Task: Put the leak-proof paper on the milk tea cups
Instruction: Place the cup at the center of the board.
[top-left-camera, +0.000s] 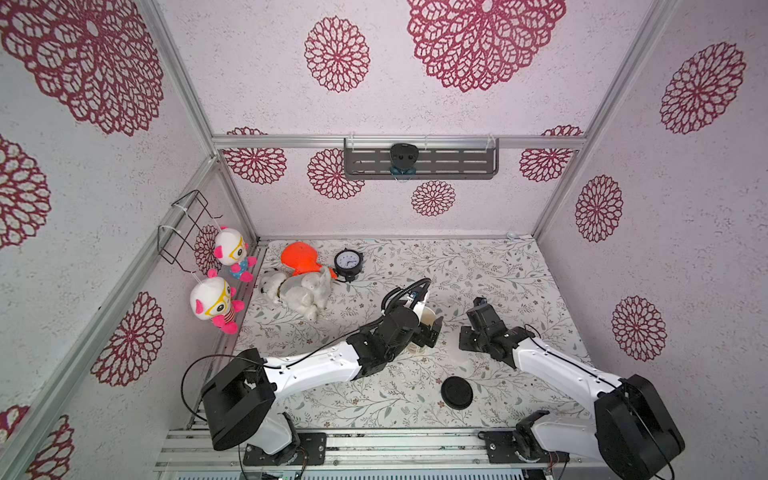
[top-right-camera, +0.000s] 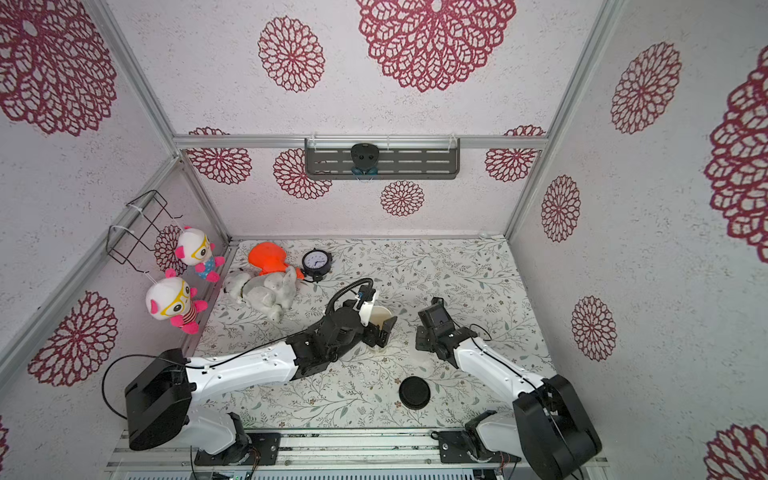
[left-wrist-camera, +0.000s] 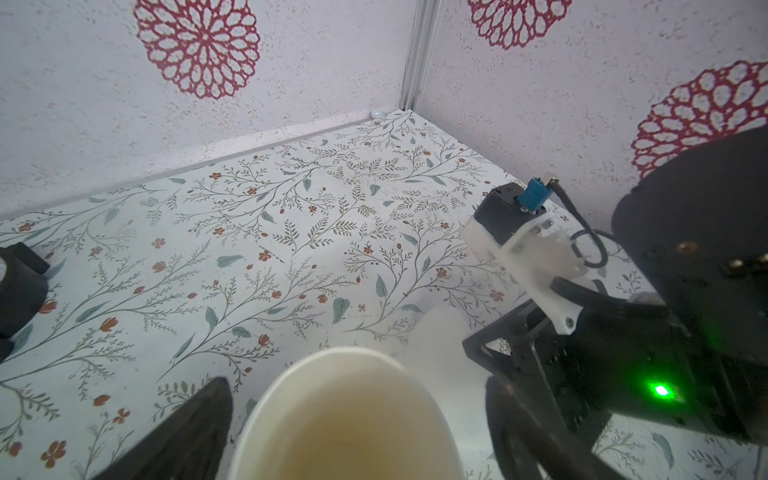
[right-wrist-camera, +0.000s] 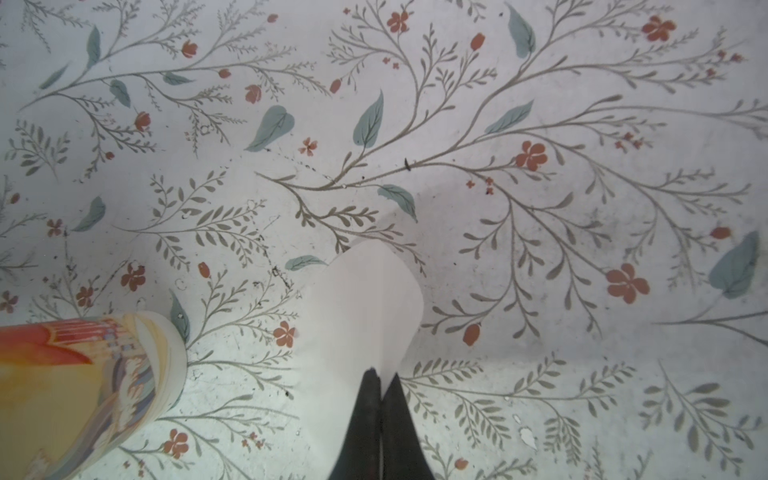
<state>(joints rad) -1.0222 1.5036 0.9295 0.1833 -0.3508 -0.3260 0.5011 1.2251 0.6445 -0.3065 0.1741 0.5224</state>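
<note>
Top views, cup (top-left-camera: 430, 316): upright near the middle of the worktop (top-left-camera: 498, 270), mouth open, seen in both top views.
Top views, left gripper (top-left-camera: 430, 334): jaws spread wide, one on each side of the cup.
Top views, right gripper (top-left-camera: 464, 341): just beside the cup, toward the worktop's right edge, tips down at the paper (top-left-camera: 460, 358), a pale patch.
Top views, lid (top-right-camera: 414, 392): black, flat, between the cup and the edge by the arm bases, apart from both.
Left wrist, cup (left-wrist-camera: 345, 432): pale inside; bare worktop shows between it and each finger (left-wrist-camera: 187, 428), so the left gripper (left-wrist-camera: 357, 386) is released.
Left wrist, paper (left-wrist-camera: 438, 332): blurred white, beside the cup's rim, at the right gripper (left-wrist-camera: 482, 349).
Right wrist, right gripper (right-wrist-camera: 380, 386): clenched on the paper's (right-wrist-camera: 365, 307) edge.
Right wrist, paper: curls away from the tips, apart from the cup (right-wrist-camera: 83, 374); whether it touches the worktop cannot be told.
</note>
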